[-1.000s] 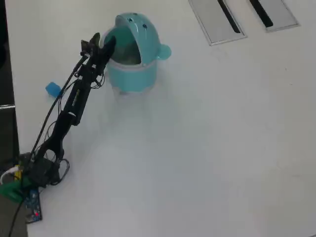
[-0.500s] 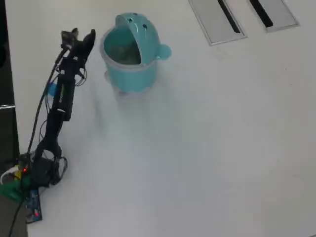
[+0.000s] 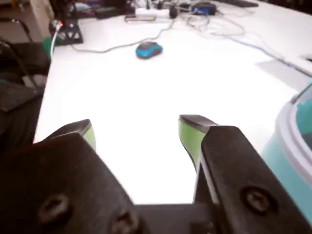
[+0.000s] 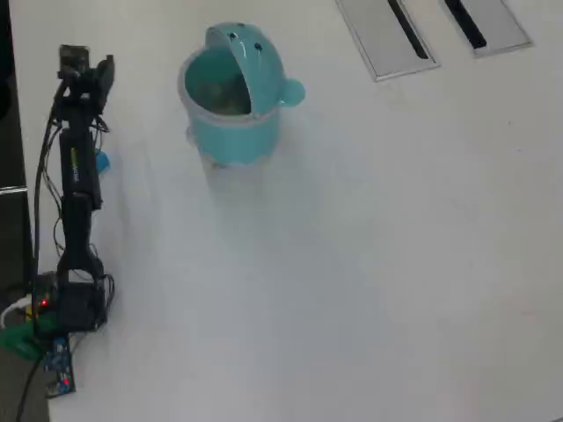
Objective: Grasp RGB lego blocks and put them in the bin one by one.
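Note:
The teal bin point(image 4: 236, 123) stands upright near the top of the overhead view, its domed lid with two dark dots tipped back. Its rim also shows at the right edge of the wrist view point(image 3: 292, 146). My gripper point(image 3: 140, 127) is open and empty, its green-padded jaws wide apart over bare white table. In the overhead view the gripper point(image 4: 85, 69) is at the far left, apart from the bin and to its left. A small blue thing point(image 4: 103, 161) lies against the arm; I cannot tell whether it is the blue block. No red or green block shows.
The arm's base point(image 4: 75, 303) sits at the lower left by the table's left edge. Two grey slotted panels point(image 4: 383, 40) lie at the top right. In the wrist view a blue mouse point(image 3: 148, 49), cables and a black stand point(image 3: 66, 31) lie farther off.

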